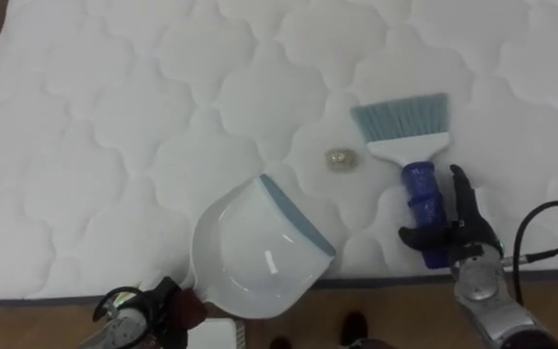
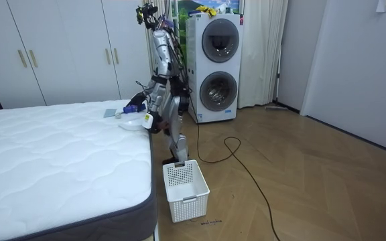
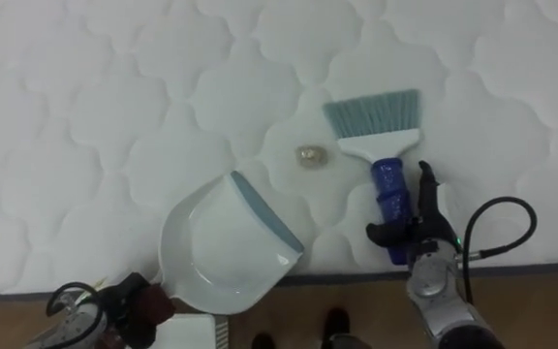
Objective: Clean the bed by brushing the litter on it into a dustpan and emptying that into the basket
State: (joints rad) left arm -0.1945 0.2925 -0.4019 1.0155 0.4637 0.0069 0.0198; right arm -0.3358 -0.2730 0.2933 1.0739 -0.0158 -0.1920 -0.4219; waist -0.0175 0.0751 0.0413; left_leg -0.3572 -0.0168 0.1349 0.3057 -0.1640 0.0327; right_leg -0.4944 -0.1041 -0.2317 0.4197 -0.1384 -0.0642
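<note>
The left hand (image 1: 148,308) is at the handle end of the dustpan (image 1: 255,247), its grip I cannot tell; the right hand (image 1: 458,237) is open at the blue handle of the brush (image 1: 402,121); a small scrap (image 1: 339,159) lies on the mattress (image 1: 114,126) ahead of this hand, left of the bristles.

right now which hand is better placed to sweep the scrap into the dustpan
Right: the right hand is at the hand brush, bristles beside the scrap; the left hand is at the dustpan.

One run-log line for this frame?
right robot hand: open at brush | left robot hand: at dustpan | scrap: on mattress, unswept
</note>
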